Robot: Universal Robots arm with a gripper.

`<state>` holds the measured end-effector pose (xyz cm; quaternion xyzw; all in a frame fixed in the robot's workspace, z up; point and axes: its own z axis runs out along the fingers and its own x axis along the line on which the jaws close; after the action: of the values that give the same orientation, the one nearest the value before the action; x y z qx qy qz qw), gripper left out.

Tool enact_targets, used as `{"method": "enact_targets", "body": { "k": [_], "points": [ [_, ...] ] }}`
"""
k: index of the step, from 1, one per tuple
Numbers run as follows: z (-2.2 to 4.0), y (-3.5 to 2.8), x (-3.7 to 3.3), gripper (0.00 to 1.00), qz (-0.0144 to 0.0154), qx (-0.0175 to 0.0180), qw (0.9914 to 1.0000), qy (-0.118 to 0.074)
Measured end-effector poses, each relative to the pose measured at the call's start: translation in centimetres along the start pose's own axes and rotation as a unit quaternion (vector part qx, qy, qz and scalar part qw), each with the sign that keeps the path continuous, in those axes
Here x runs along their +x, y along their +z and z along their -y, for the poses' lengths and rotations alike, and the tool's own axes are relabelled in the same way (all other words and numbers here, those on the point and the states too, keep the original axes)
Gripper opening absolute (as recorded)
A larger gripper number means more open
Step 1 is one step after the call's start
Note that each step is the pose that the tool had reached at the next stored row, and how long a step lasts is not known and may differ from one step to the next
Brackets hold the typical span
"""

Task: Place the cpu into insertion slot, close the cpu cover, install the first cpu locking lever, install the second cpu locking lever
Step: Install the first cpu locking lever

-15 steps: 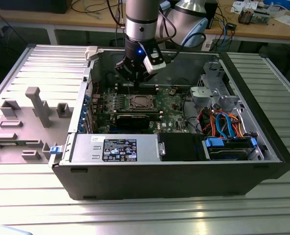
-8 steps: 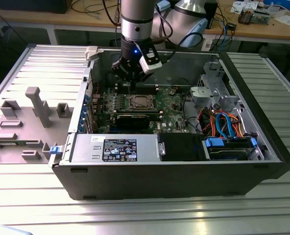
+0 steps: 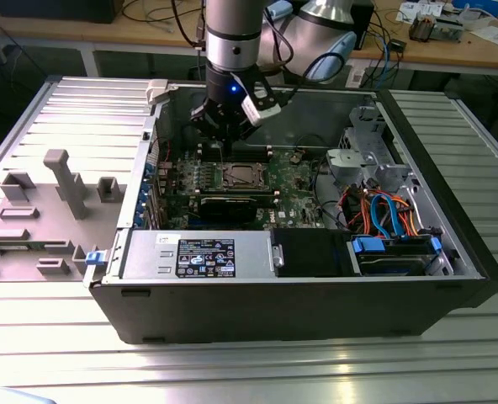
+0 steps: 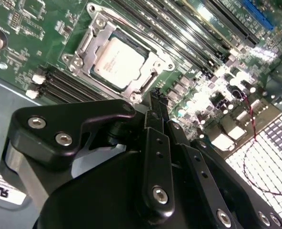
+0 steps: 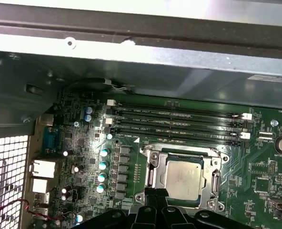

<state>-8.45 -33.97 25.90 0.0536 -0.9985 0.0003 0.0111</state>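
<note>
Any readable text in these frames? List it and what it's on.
Black label on the power supply: print too small to read.
White sticker beside it: too small.
cpu top: faint marking, unreadable.
Partly hidden white label: cut off, blurred.

A ribbed grey aluminium table (image 3: 55,353) spreads across the exterior view, with bright light glinting off its near slats. Behind it runs a long, light wooden workbench (image 3: 484,52) strewn with tangled cables (image 3: 148,13).

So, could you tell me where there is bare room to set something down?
Free: the ribbed table in front of the computer case and at the exterior view's right. Crowded: the grey fixture plate, and inside around the gripper.
</note>
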Motion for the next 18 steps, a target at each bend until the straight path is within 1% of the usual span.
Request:
{"method": "enact_targets", "body": {
  "k": [1,2,3,4,7,10,11,12,15,18],
  "points": [
    [-0.03,0.0,0.3,0.11,0.0,0.0,1.0,0.0],
    [-0.16,0.03,1.5,0.11,0.0,0.0,1.0,-0.001],
    [-0.23,0.04,1.86,0.11,0.0014,-0.0002,1.0,-0.001],
    [-0.24,-0.02,1.99,0.11,0.0053,0.0002,0.99999,-0.001],
    [-0.28,-0.03,2.25,0.11,0.0124,0.0009,0.99992,-0.001],
    [-0.3,-0.02,2.38,0.11,0.0163,0.0011,0.99987,-0.001],
    [-0.3,-0.02,2.44,0.11,0.0191,0.0011,0.99982,-0.001],
    [-0.31,-0.01,2.45,0.11,0.0202,0.001,0.9998,-0.001],
    [-0.3,-0.02,2.46,0.11,0.0212,0.0012,0.99977,-0.001],
    [-0.31,-0.02,2.46,0.11,0.0213,0.0012,0.99977,-0.001]
  ]
}}
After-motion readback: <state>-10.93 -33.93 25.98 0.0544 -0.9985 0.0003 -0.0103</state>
